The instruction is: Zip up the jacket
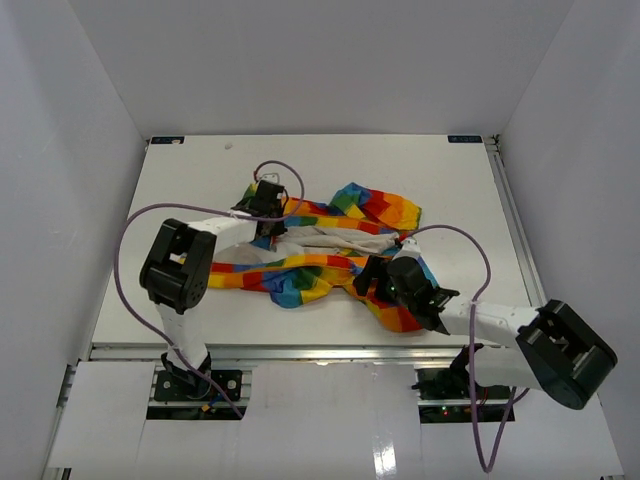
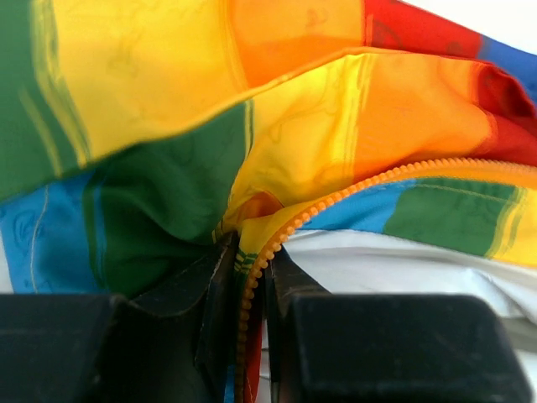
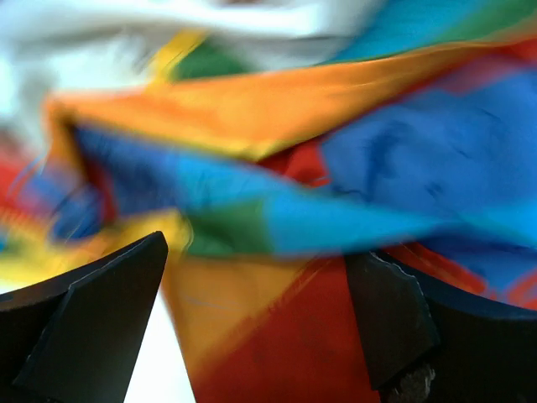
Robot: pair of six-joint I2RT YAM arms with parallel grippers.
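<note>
Your left hand (image 2: 252, 248) is nipped almost shut on the jacket (image 1: 375, 205). The two black fingers (image 2: 214, 285) stand close together, and the orange-yellow zipper (image 2: 336, 200) runs down into the narrow gap between them. Green and yellow cloth bunches into a fold just past the fingertips, and a strip of white lining (image 1: 320, 240) shows beside the zipper teeth.

Your right hand (image 3: 260, 252) is spread wide. Its fingers (image 3: 92, 323) sit far apart at the two lower corners of its wrist view, with blue, orange and red cloth lying across the space between them. That view is blurred, so you cannot tell whether the fingertips touch the cloth, and nothing is pinched there.

From above, the jacket lies open and rumpled on the white worktop (image 1: 330, 160), lining upward at its centre, with rainbow blocks along its far and near edges. Your left hand is at the jacket's far-left edge and your right hand is at its near-right edge, over a red and blue patch. The two sides of the front lie well apart, with the lining bare between them, so the jacket is not yet zipped.
</note>
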